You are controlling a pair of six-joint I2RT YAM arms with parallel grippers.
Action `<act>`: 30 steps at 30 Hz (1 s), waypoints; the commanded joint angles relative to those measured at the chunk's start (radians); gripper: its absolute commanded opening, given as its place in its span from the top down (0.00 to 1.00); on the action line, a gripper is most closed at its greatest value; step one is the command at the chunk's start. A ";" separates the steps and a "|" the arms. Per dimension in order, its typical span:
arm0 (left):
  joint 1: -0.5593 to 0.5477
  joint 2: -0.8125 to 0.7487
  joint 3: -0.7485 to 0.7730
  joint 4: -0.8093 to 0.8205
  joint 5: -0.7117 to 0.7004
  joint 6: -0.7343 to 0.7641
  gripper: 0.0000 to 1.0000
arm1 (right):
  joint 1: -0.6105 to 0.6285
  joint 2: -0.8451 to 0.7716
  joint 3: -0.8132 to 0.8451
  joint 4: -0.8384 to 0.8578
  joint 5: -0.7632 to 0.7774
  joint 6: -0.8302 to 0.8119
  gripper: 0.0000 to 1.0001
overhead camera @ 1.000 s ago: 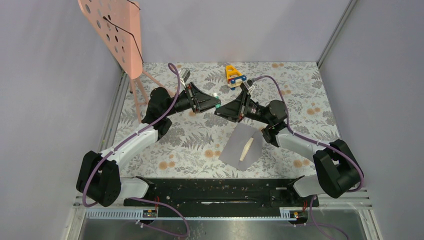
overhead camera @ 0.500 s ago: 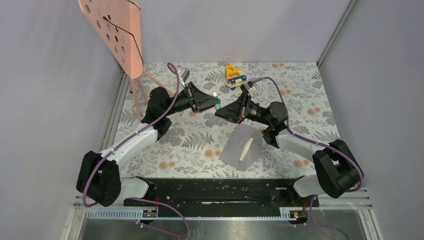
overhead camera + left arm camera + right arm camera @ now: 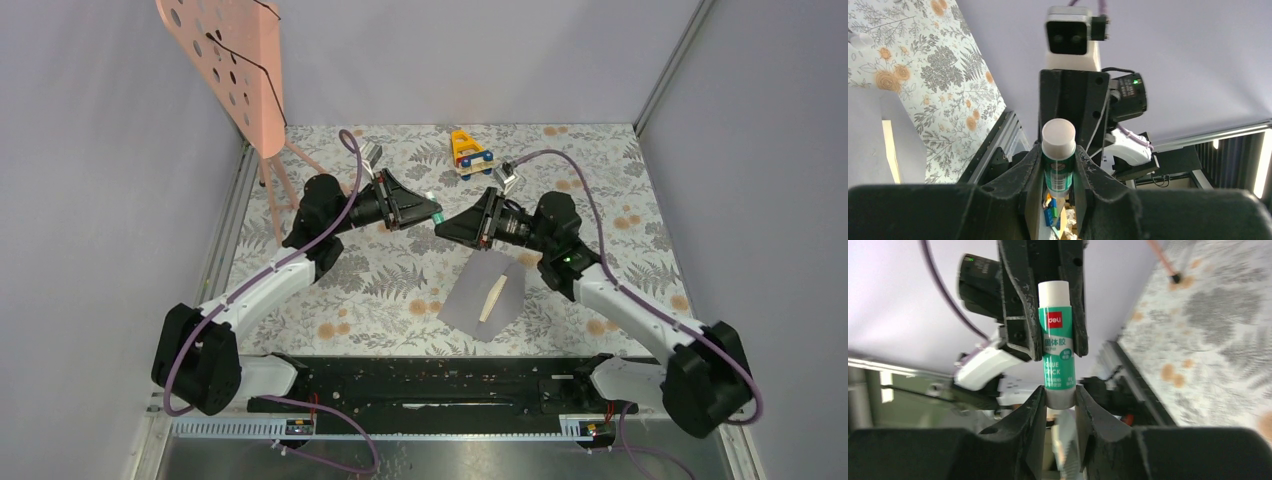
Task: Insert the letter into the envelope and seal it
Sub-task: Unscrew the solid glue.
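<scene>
1. And here the glue stick [image 3: 1058,350] is held in mid-air between the two arms. The left hand [image 3: 1058,149] is clamped narrowly on the green body, and the right hand [image 3: 1060,390] is seen closed, by the look of it, on the pale end nearest it.
2. Twisting the stick's base end is judged to be the step in hand. The body is best gripped firmly while the end is turned about the stick's axis; if a sideways pull is given, the stick could be levered out.
3. The envelope [image 3: 460,300] is left untouched, flat on the worktop [image 3: 380,290], nearer than the hands and just beside the right arm. A cream strip [image 3: 492,297] is shown on it; whether that is the letter cannot be told.
4. The worktop is covered in a floral print. A yellow toy [image 3: 470,152] is set at the far edge, and a pink perforated stand [image 3: 225,60] at the back left.
5. The space is closed in by plain grey-lilac walls [image 3: 450,60].
</scene>
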 commanded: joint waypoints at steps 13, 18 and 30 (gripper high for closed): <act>0.017 -0.034 0.032 -0.015 -0.059 0.034 1.00 | 0.145 -0.198 0.340 -1.065 0.511 -0.768 1.00; 0.017 -0.010 0.036 0.031 -0.057 -0.010 1.00 | 0.216 -0.193 0.343 -1.050 0.585 -0.793 1.00; 0.017 0.035 0.084 -0.006 -0.032 -0.021 1.00 | 0.383 -0.139 0.419 -1.181 0.966 -0.910 1.00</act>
